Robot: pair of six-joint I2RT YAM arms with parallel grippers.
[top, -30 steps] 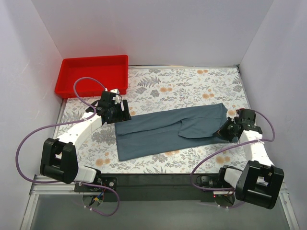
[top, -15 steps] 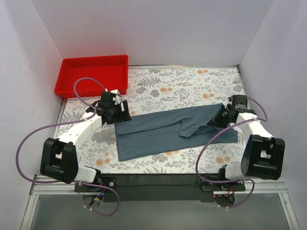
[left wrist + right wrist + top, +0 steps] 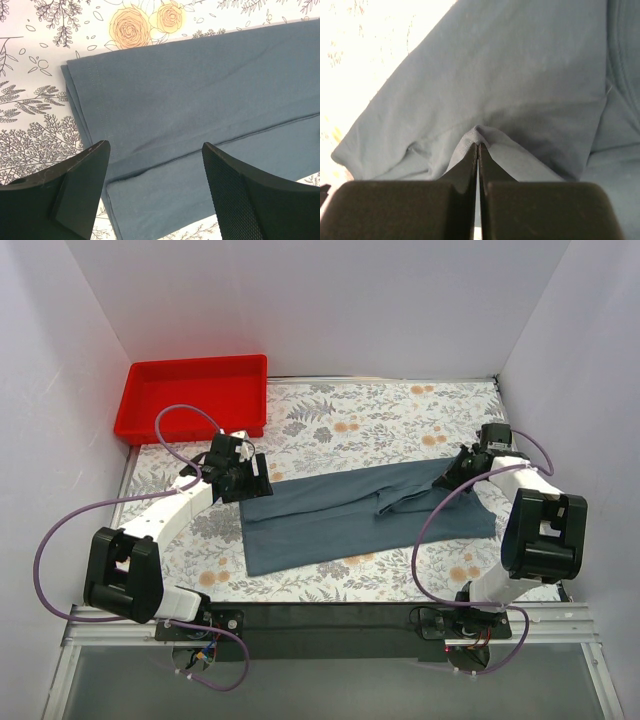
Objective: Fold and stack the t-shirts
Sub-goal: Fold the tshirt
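No readable text, labels, brands, numbers or signs anywhere in these views.

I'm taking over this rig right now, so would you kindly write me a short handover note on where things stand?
Left gripper: open, above the left end of the t-shirt, not gripping.
Right gripper: shut on a pinch of fabric at the t-shirt's right end, raised into a small peak.
One t-shirt in view, lying across the floral table as a long band.
Done: a lengthwise fold, it seems.
Left: crosswise folds, then stacking.
Red bin sits at the far left corner.
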